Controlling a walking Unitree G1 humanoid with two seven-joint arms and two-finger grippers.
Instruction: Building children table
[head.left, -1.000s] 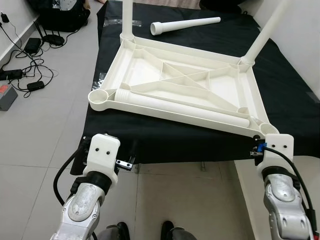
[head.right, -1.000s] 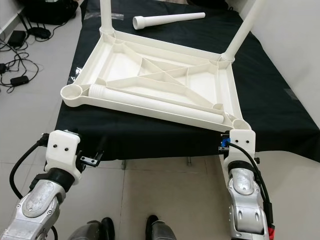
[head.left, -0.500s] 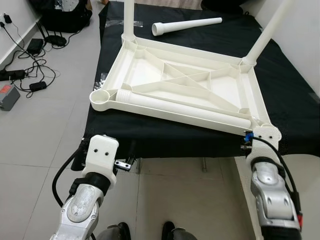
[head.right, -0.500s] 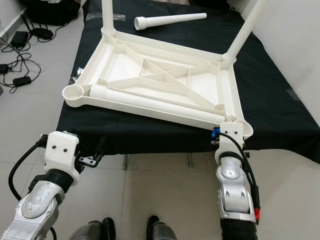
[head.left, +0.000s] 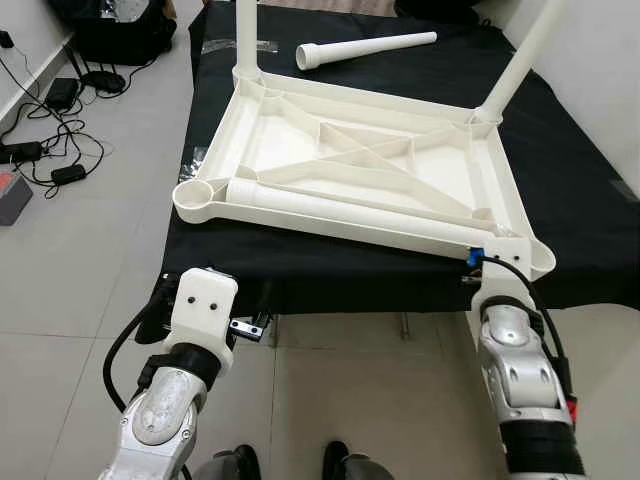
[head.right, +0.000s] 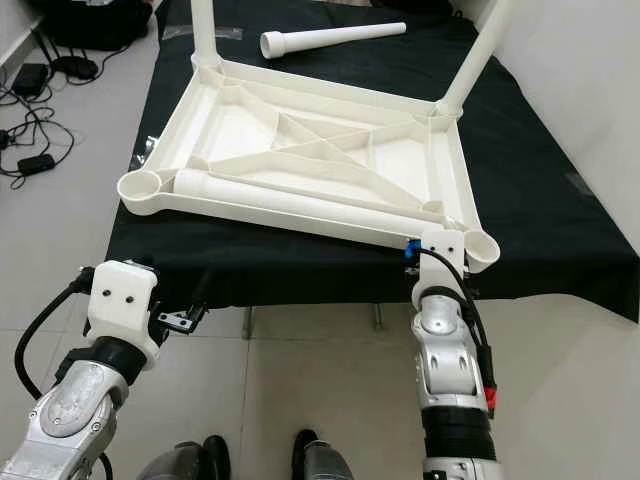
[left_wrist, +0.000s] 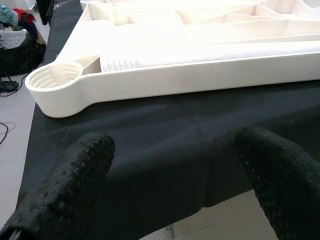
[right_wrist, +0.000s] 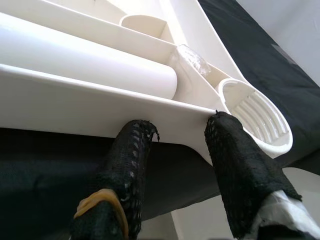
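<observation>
An upturned white plastic tabletop (head.left: 365, 175) is seen in the middle of the left eye frame, laid ribbed underside up on a black-covered surface (head.left: 575, 190). No brand, label or writing can be read on it. Four corner sockets are counted: two at the far corners are filled by upright legs, one at upper left (head.left: 246, 35) and one at upper right (head.left: 520, 60); two near corners stand open, at left (head.left: 198, 195) and at lower right (head.left: 530, 255). A third leg (head.left: 350, 212) is lying inside the tray along its near rim, and a fourth leg (head.left: 365, 46) is lying loose on the cloth at the top of the frame. The right gripper (right_wrist: 182, 132) is held against the near rim beside the open right socket, its fingers (right_wrist: 131, 150) spread, tips touching the rim's outer wall. The left gripper (left_wrist: 175, 145) is held apart over the cloth edge at lower left, fingers spread, nothing between them. Cables (head.left: 55, 150) are lying on the tiled floor (head.left: 90, 290) at far left.
</observation>
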